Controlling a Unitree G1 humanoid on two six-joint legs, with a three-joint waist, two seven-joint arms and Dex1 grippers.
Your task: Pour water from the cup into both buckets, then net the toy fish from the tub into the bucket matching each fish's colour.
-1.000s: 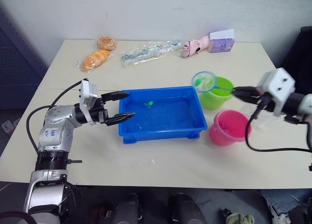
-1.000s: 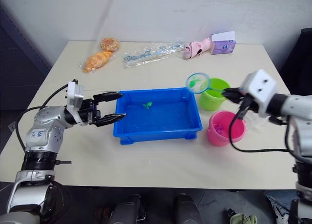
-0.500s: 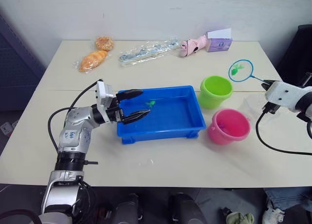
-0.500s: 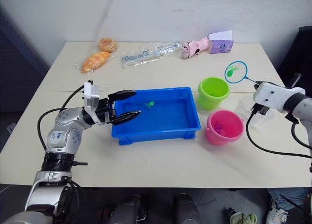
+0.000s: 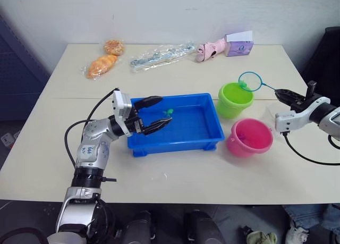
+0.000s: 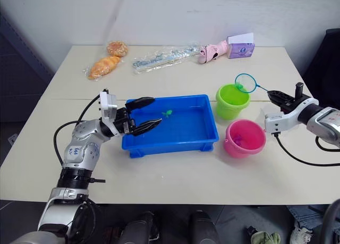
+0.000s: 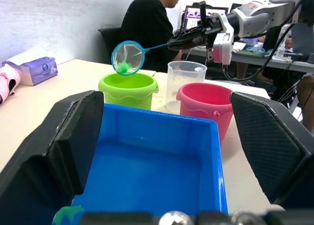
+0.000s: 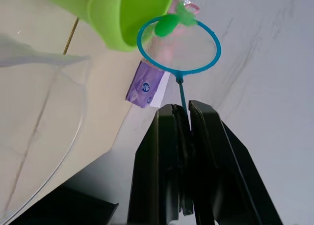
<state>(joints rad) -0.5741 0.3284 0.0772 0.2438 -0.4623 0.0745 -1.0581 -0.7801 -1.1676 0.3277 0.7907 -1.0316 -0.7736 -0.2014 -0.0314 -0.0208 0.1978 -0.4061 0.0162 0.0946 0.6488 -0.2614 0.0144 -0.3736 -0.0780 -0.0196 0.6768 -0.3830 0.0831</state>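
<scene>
My left gripper (image 6: 157,110) is open, its fingers reaching over the left end of the blue tub (image 6: 175,143). A green toy fish (image 6: 168,113) lies in the tub just past the fingertips. My right gripper (image 8: 185,110) is shut on the thin handle of the net (image 5: 249,81). The hoop hangs over the far right rim of the lime green bucket (image 5: 235,99), with a green fish (image 7: 122,66) in its mesh. The pink bucket (image 5: 249,137) stands in front of the green one. The clear cup (image 7: 185,80) stands between the two buckets, on their right.
Along the table's far edge lie two bagged breads (image 5: 103,65), a long clear bag (image 5: 162,55), a pink toy (image 5: 210,50) and a purple tissue pack (image 5: 239,43). A person (image 7: 152,24) sits at a desk beyond the table's right side.
The left gripper has moved right, from beside the tub's left wall to over its left end. The net went up and right past the green bucket, then came back over its rim.
</scene>
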